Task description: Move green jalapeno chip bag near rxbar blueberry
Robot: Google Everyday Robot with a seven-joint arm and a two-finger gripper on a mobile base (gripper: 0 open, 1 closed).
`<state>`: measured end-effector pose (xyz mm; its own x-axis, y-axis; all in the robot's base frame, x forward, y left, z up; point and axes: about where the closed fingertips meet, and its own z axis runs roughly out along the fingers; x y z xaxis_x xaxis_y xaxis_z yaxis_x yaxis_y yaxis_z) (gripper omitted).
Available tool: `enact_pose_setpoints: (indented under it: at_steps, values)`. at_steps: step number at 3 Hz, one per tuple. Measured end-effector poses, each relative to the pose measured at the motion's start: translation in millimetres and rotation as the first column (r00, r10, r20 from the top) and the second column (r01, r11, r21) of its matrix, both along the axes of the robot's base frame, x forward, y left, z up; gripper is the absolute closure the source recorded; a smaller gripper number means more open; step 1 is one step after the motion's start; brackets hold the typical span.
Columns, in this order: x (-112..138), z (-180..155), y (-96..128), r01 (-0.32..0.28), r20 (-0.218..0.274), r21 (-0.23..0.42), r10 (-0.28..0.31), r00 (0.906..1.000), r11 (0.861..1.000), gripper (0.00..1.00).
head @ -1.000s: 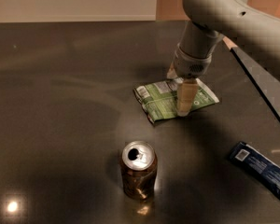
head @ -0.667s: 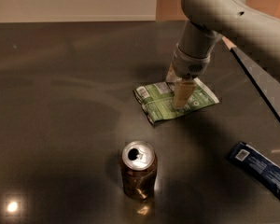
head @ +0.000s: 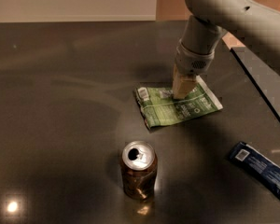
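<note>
Dark surface (head: 60, 101), glossy, carrying three items.

1. Green jalapeno chip bag (head: 177, 108): flat, crinkled, white label panel at its left end; lies right of centre.
2. Rxbar blueberry (head: 260, 168): slim dark blue wrapper with a small white square, lying at the lower right, well apart from the bag.
3. Brown soda can (head: 138, 169): upright, top opened, in front of the bag (nearer the camera) and clear of it.

Gripper (head: 183, 93): at the end of the pale arm (head: 224, 8), pointing down, its tip on the bag's upper middle. It is nearly closed and still closing.
</note>
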<state>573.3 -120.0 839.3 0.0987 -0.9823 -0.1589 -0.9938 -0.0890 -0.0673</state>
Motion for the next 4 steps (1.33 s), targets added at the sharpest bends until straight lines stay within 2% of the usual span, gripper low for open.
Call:
enact_pose_setpoints:
  at_steps: [1,3,4]
  values:
    - [-2,12,-9,0.014,0.016,-0.003,-0.014,0.9998,1.0,1.0]
    - [-7,38,-32,0.037,0.036,-0.04,-0.035,0.9987,0.999,1.0]
    - [-19,49,-53,0.072,0.022,-0.069,-0.07,0.9973,0.995,1.0]
